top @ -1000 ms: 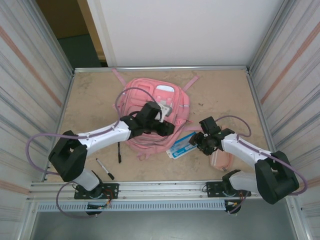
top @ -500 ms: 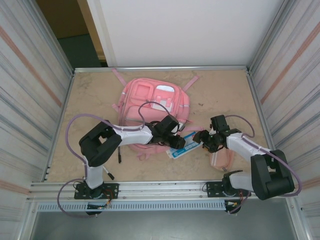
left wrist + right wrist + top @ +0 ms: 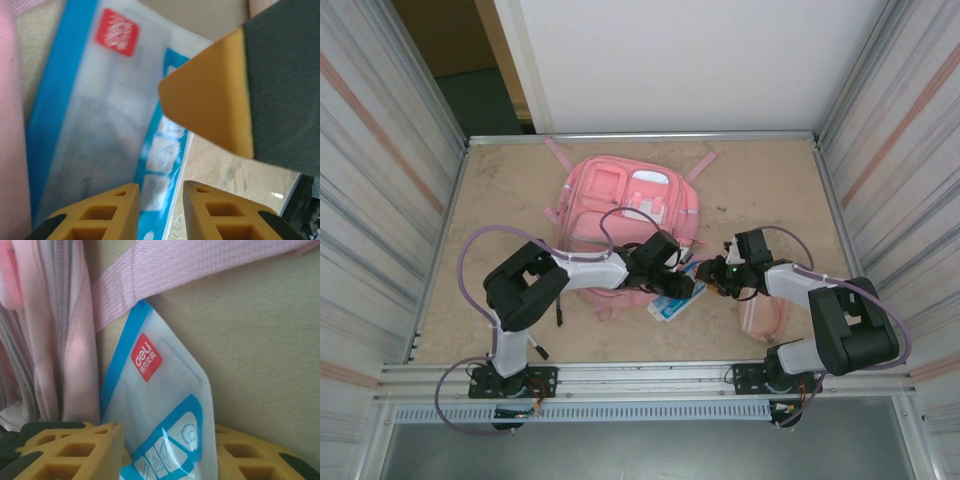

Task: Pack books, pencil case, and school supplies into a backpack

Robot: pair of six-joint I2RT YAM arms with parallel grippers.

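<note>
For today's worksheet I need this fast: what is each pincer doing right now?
Left pincer: nearly closed over the blue-and-white packet; grip cannot be told.
Right pincer: closing on the packet.

- The blue-and-white packet (image 3: 95, 130) lay slantwise across the frame, blurred, with a red label (image 3: 117, 32) near its upper end.
- The left gripper (image 3: 160, 210) had its two yellow fingertips (image 3: 100, 210) at the bottom edge, a narrow gap between them, over the packet's lower right edge.
- Another yellow-tipped dark finger (image 3: 210, 100) stood at upper right, over the packet.
- Pink backpack fabric (image 3: 10, 125) ran along the left edge.
- Beige tabletop (image 3: 225, 175) showed beside the packet.
</note>
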